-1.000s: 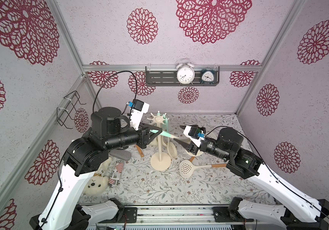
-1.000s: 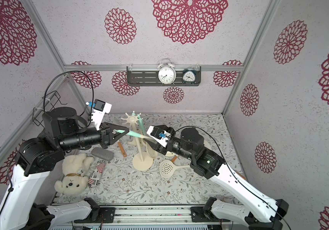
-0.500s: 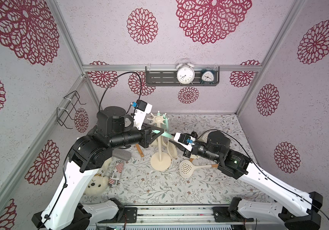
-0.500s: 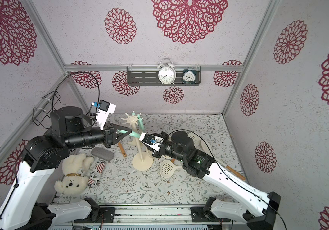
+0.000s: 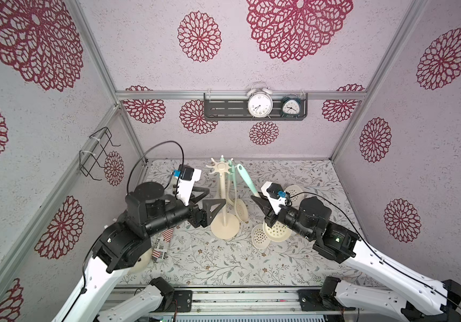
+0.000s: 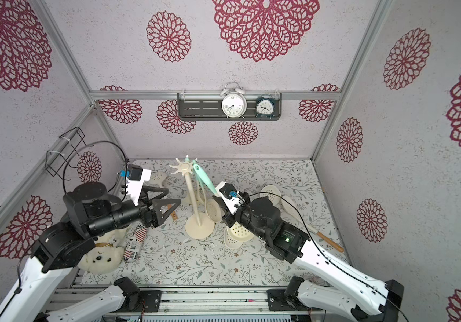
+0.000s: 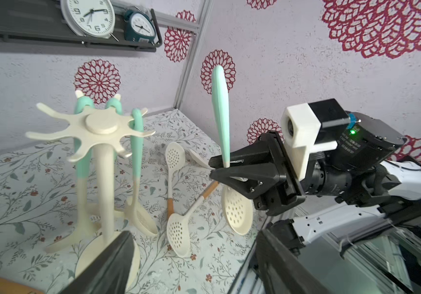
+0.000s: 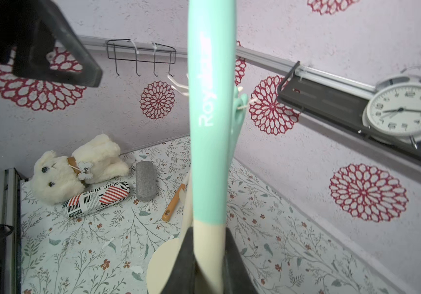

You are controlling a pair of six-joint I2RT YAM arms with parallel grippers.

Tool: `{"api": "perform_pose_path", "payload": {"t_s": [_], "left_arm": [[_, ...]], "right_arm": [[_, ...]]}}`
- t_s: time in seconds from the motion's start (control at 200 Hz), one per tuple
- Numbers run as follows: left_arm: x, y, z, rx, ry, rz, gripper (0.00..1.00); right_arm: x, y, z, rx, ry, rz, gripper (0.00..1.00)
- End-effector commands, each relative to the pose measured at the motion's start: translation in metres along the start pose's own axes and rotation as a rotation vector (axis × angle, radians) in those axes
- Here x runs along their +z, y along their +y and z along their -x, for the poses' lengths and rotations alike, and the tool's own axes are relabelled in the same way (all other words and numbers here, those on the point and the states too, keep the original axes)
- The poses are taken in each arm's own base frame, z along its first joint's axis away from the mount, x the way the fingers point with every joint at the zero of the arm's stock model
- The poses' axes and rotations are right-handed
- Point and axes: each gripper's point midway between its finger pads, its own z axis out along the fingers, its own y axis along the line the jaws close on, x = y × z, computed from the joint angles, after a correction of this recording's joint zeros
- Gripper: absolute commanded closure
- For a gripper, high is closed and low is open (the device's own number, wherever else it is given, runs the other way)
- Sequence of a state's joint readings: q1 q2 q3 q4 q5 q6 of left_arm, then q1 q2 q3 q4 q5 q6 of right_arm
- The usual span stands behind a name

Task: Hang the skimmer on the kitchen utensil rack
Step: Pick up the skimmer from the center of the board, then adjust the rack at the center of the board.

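The skimmer (image 5: 244, 178) has a mint handle and a cream perforated head (image 5: 276, 232). It stands almost upright, head down, just right of the kitchen utensil rack (image 5: 223, 200). My right gripper (image 5: 256, 199) is shut on it where mint meets cream, as the right wrist view shows (image 8: 208, 244). The handle tip (image 7: 218, 73) rises a little above the rack's crown (image 7: 97, 126) and stands apart from its hooks. My left gripper (image 5: 210, 199) is open and holds nothing, left of the pole in both top views (image 6: 172, 195). Mint-handled utensils (image 7: 137, 142) hang on the rack.
More skimmers lie on the floral mat right of the rack's base (image 6: 199, 227), one with a wooden handle (image 6: 327, 241). A teddy bear (image 6: 101, 256), a printed case (image 6: 134, 242) and a grey case (image 8: 144, 184) lie at the left. Two clocks stand on the wall shelf (image 5: 223, 108).
My left gripper has opened, let go of the mint handle and moved down a little. My right gripper has shut on the skimmer, which has swung from level to nearly upright.
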State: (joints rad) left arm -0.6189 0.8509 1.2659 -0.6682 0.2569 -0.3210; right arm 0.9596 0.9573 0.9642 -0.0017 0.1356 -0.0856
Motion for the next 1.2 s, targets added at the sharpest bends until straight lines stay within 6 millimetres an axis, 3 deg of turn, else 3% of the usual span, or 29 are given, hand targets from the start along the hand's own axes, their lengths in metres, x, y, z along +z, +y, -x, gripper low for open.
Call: {"api": "perform_pose_path", "payload": {"t_s": [0.0, 0.085, 0.215, 0.39, 0.65, 0.771, 1.196], "left_arm": [[0.021, 0.022, -0.006, 0.092, -0.089, 0.059, 0.22], [0.041, 0.032, -0.025, 0.11, -0.111, 0.056, 0.24], [0.065, 0.052, -0.04, 0.145, -0.178, 0.099, 0.26], [0.087, 0.081, -0.045, 0.183, -0.196, 0.177, 0.29], [0.104, 0.102, -0.039, 0.194, -0.188, 0.194, 0.31], [0.108, 0.107, -0.038, 0.192, -0.188, 0.182, 0.31], [0.126, 0.102, -0.036, 0.192, -0.172, 0.08, 0.52]], "right_arm": [[-0.011, -0.015, 0.007, 0.201, -0.057, -0.064, 1.0], [-0.015, -0.022, 0.0, 0.233, -0.039, -0.082, 1.0], [-0.022, -0.031, -0.002, 0.265, -0.017, -0.096, 1.0], [-0.032, -0.038, -0.006, 0.291, 0.0, -0.11, 1.0], [-0.035, -0.039, -0.01, 0.311, 0.007, -0.107, 1.0], [-0.035, -0.038, -0.011, 0.313, 0.012, -0.102, 1.0], [-0.034, -0.037, -0.016, 0.32, 0.034, -0.096, 1.0]]}}
